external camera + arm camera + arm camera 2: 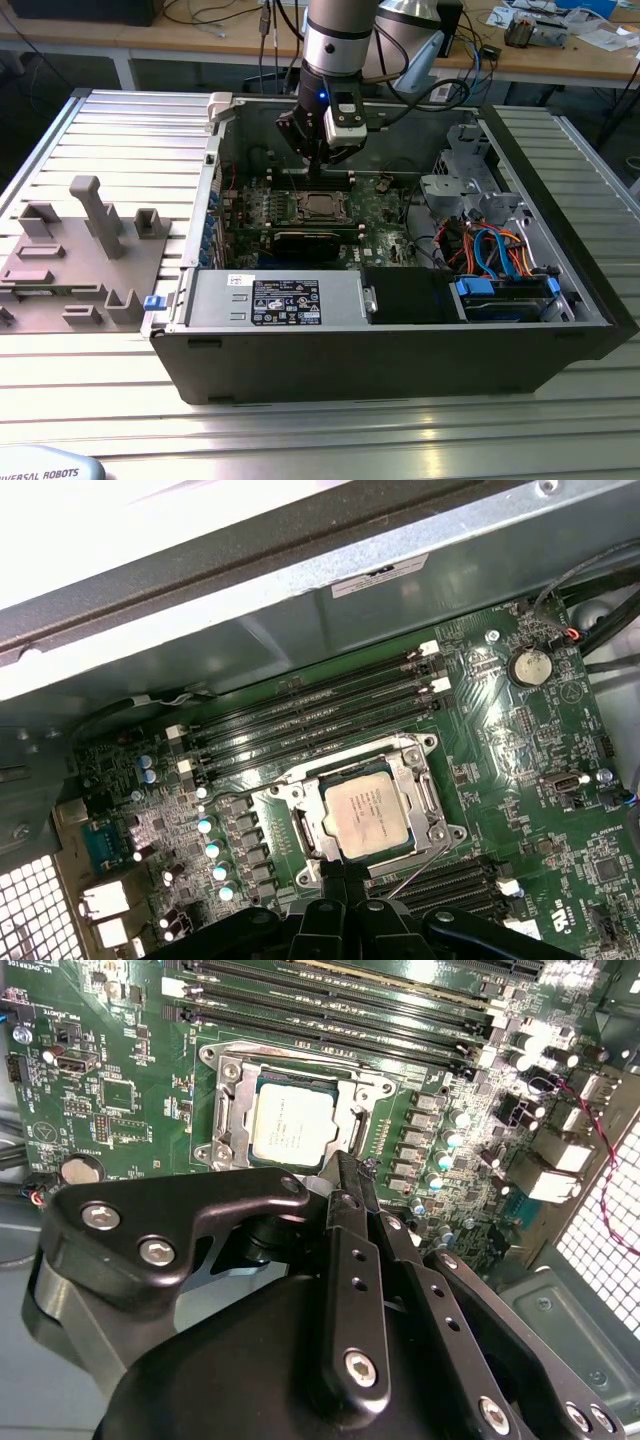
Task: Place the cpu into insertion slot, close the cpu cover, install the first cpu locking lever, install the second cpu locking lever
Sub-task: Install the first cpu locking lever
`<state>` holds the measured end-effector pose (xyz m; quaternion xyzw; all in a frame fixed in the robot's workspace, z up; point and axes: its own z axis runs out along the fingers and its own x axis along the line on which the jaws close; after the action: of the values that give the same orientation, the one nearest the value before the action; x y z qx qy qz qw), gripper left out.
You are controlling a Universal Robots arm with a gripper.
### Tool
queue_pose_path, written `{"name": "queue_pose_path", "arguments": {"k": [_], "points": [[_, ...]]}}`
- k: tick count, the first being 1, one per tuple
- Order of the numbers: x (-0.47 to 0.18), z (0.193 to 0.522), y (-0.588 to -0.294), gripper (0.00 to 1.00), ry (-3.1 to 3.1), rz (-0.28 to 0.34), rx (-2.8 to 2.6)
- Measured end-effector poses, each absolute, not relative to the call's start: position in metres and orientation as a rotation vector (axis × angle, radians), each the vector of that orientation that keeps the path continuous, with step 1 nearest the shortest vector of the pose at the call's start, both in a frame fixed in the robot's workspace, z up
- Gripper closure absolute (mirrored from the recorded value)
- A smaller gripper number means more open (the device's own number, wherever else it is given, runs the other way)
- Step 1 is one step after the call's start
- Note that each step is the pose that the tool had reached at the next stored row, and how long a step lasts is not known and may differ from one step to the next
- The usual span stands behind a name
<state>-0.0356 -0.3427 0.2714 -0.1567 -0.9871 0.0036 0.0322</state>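
The scene is viewed by the exterior cam from above and in front of the open computer case (pixel 400 330), at some distance, so the whole case, the aluminium table (pixel 130 130) and the arm (pixel 340 40) are taken in. The second wrist view is shot from behind the gripper (pixel 345 1165), looking down along it, close to the motherboard (pixel 120 1090). The first wrist view is aimed obliquely down from the gripper's (pixel 335 865) other side, approx. as near, facing the case wall (pixel 300 590). Shared by both wrist views: the cpu (pixel 366 815) (pixel 290 1120) in its socket, memory slots (pixel 320 715) (pixel 340 1000). The cpu (pixel 320 205) is also caught, small, in the exterior view.
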Motion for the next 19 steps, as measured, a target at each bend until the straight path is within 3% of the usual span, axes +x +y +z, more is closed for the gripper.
{"name": "queue_pose_path", "arguments": {"k": [19], "points": [[-0.0356,0.2713,-0.3427,0.89,-3.042,0.012,-0.464]]}}
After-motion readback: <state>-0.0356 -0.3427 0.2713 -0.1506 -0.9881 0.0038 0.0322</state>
